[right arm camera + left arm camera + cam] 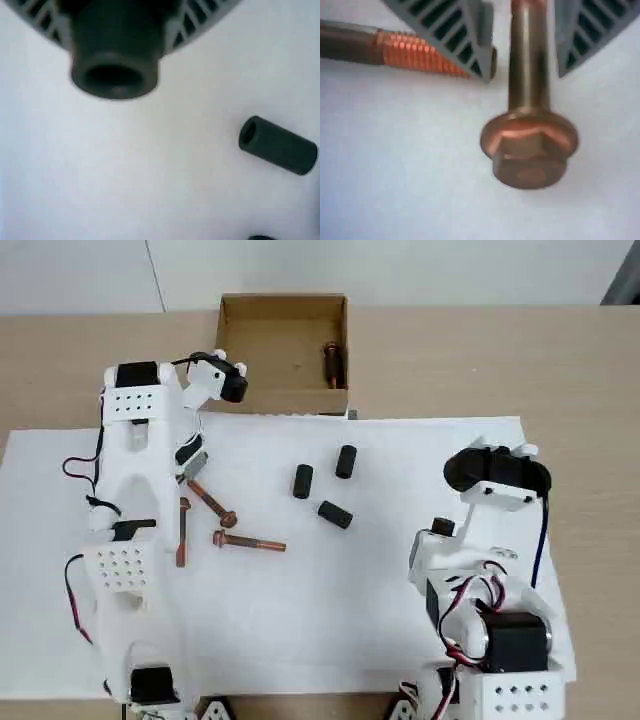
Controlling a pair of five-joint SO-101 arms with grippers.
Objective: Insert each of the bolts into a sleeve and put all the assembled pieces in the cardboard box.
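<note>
The left arm bends low over the white sheet (350, 620) on the surface (580, 360), its left claw (525, 65) open astride the shank of a copper flange bolt (529, 150). The right arm sits folded back, its right claw (117, 40) clamped on a black sleeve (115, 75). Three bolts lie loose on the sheet and a fourth in the cardboard box (270, 350); three more sleeves lie mid-sheet.

The high camera looks down from well above the table (580, 360), taking in the whole white sheet (330, 610) and the cardboard box (283, 308) at its far edge. The left wrist camera sits very close over that sheet, facing down through the left gripper (525, 67) at a bolt (527, 150). The right wrist camera, equally near, faces the sheet past a held sleeve (115, 75); a loose sleeve (277, 145) beside it also lies in the high view.
</note>
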